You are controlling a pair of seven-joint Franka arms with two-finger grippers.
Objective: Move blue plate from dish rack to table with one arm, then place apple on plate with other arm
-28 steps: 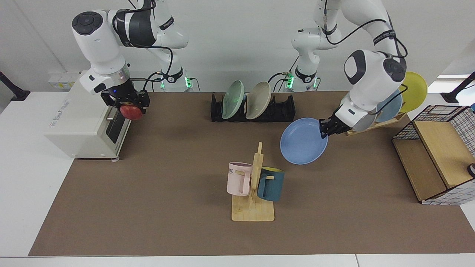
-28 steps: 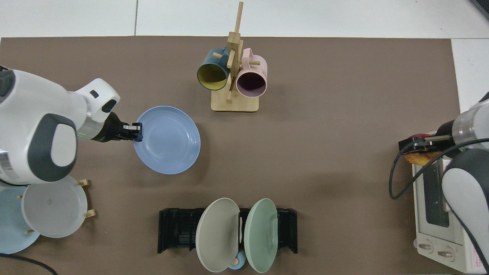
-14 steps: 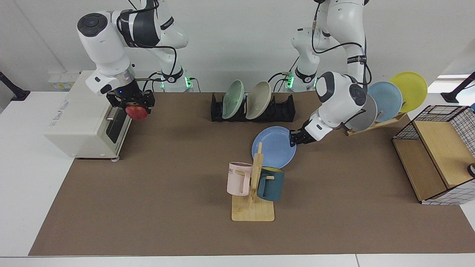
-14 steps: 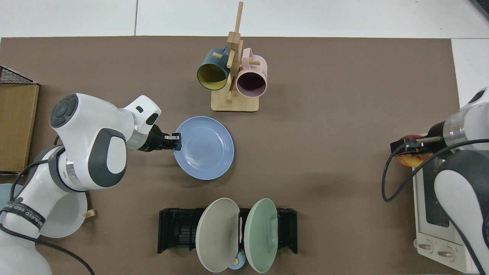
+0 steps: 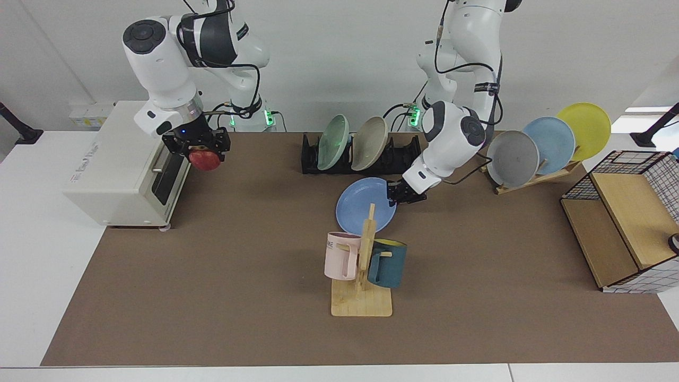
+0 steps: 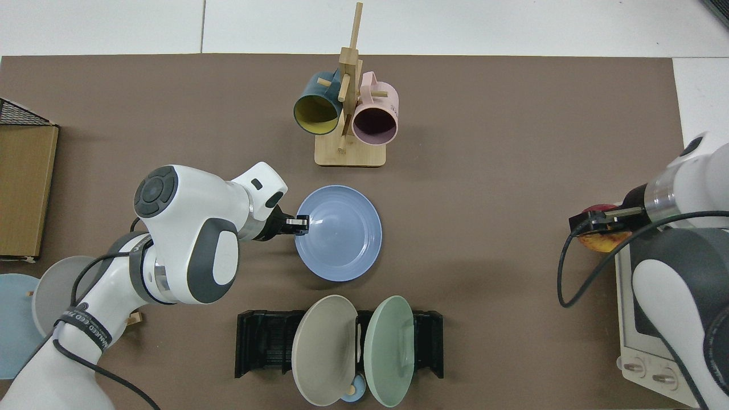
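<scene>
So far, the blue plate (image 5: 366, 205) is out of the dish rack (image 5: 362, 155), which keeps only a green and a beige plate, and the left tool (image 5: 401, 193) stays clamped on its rim, low over the table (image 5: 223, 276) between rack and mug stand (image 5: 362, 265). Whether it rests on the mat I cannot tell. Beside the rack, near the toaster oven (image 5: 124, 164), the right tool (image 5: 197, 150) grips the apple (image 5: 205, 158) aloft; release and placing remain.
</scene>
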